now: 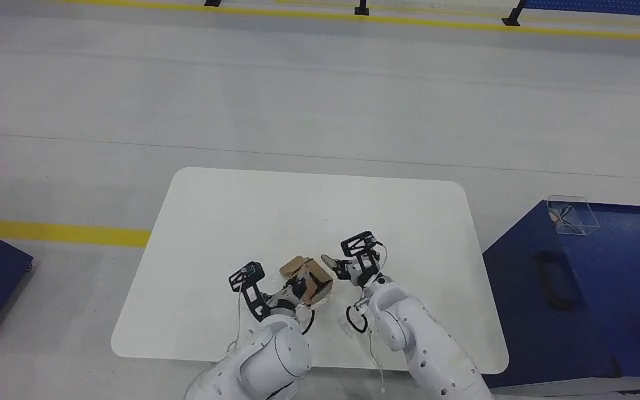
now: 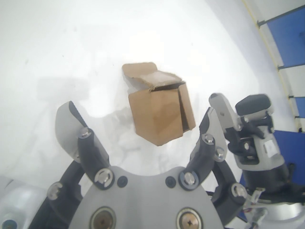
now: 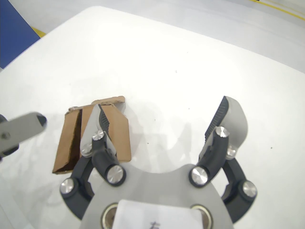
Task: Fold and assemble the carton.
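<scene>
Tools first: left tool (image 2: 137,111) is spread wide and grips nothing, with the small brown cardboard carton (image 2: 162,110) lying just past its fingertips, apart from both of them. Right tool (image 3: 163,104) is spread wide too, with bare white round-cornered bench (image 1: 250,220) between its fingers. The carton sits just beside it, on the side toward the left tool. So the carton lies on the bench near the front edge, between the two tools. One end is unfolded: a flap is turned outward and a dark gap shows inside.

In the right wrist view one finger crosses in front of the carton and hides a strip of its side; whether it touches the cardboard, I can't tell. From above, the carton's near end is tucked behind the tools.
</scene>
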